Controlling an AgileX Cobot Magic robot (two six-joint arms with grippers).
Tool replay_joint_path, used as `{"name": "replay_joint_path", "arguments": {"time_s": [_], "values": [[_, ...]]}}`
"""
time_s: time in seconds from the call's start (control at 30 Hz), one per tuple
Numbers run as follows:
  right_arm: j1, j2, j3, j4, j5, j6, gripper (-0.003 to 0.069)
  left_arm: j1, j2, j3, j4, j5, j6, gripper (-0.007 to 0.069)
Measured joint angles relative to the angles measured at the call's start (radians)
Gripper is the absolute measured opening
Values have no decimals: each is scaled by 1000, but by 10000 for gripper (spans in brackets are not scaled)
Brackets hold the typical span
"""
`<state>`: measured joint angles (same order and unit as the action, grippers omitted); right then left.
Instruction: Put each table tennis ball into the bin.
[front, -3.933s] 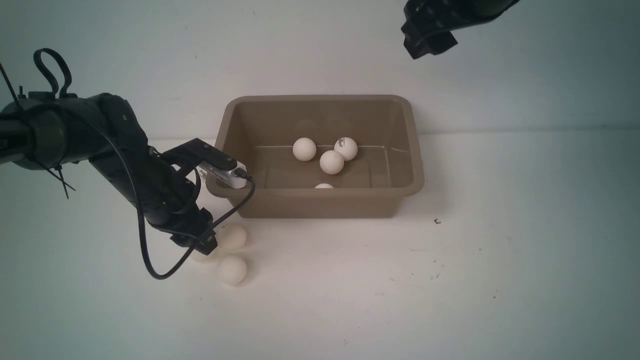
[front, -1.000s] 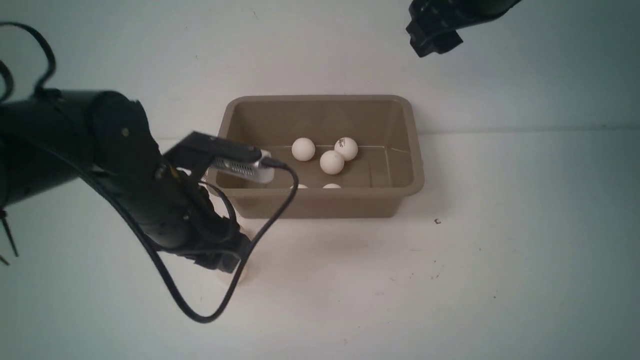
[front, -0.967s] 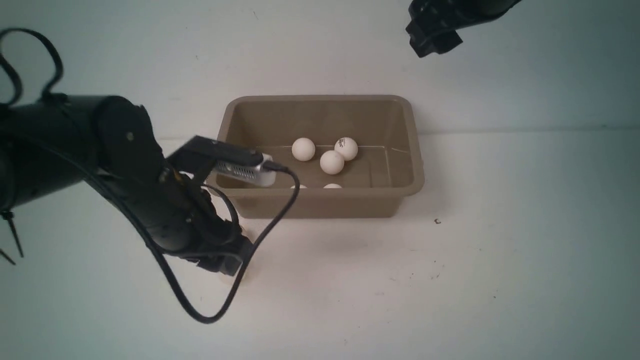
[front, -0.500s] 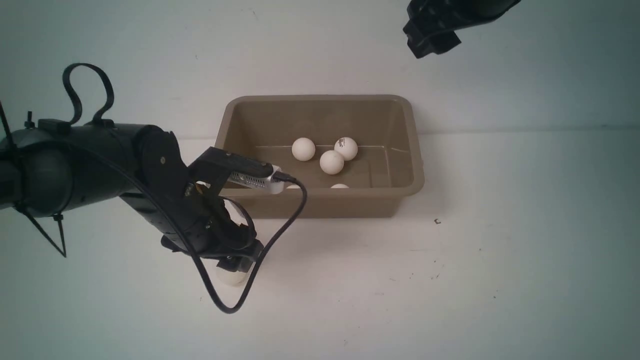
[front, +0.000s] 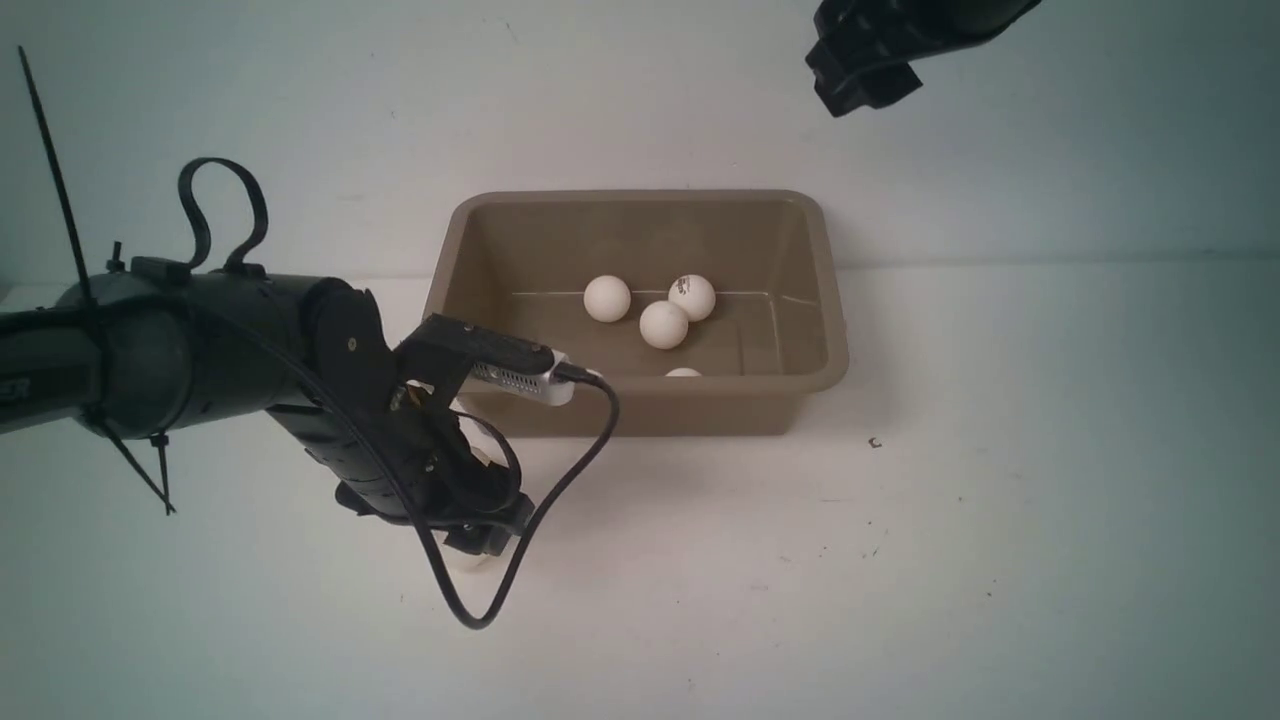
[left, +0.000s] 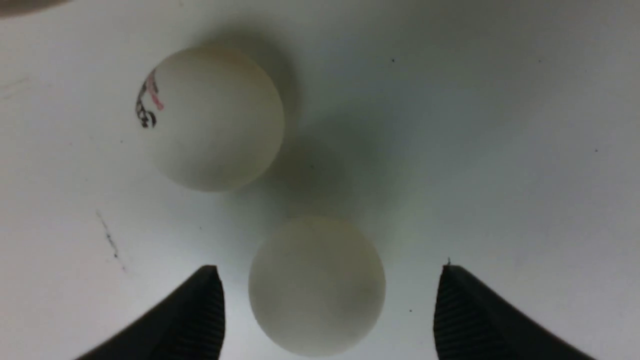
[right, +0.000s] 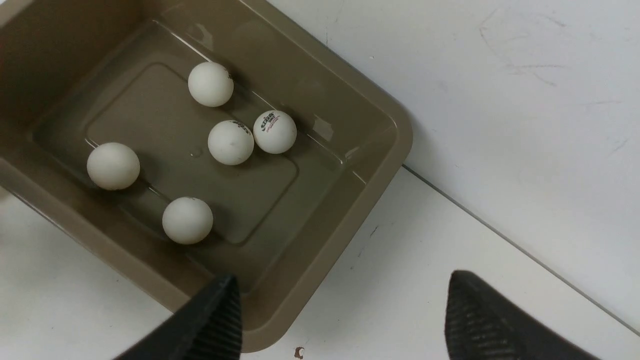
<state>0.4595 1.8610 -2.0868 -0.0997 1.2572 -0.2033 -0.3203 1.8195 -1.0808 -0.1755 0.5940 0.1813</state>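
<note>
The taupe bin (front: 640, 196) stands at the middle of the table with several white table tennis balls in it, such as one (front: 607, 298) at the back; the right wrist view shows them too, one ball (right: 274, 131) bearing a logo, inside the bin (right: 402, 137). My left gripper (front: 482, 538) is low over the table in front of the bin's left corner. Its jaws stand open around a plain ball (left: 316, 285), apart from both fingers. A logo ball (left: 210, 120) lies just beyond. My right gripper (right: 345, 285) hangs open and empty, high behind the bin's right end (front: 860, 70).
The left arm's black cable (front: 540, 500) loops down to the table beside the gripper. A small dark speck (front: 875, 442) lies right of the bin. The white table meets a white wall just behind the bin.
My left arm has swung right and down over the front ball, and its jaws have opened wider. A ball by the bin's near wall rolled slightly right. The right arm barely moved.
</note>
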Motion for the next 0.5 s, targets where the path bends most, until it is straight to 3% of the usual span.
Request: {"name": "replay_joint_path", "arguments": {"time_s": [0.2,0.3,0.37,0.5], "values": [[0,0,0,0,0,0,496,0,40,0,10,-9,0,500],[0,0,0,0,0,0,496,0,61,0,11,-10,-4,449],[0,0,0,0,0,0,496,0,69,0,12,-17,-11,358],[0,0,0,0,0,-1,496,0,70,0,14,-14,-11,352]]}}
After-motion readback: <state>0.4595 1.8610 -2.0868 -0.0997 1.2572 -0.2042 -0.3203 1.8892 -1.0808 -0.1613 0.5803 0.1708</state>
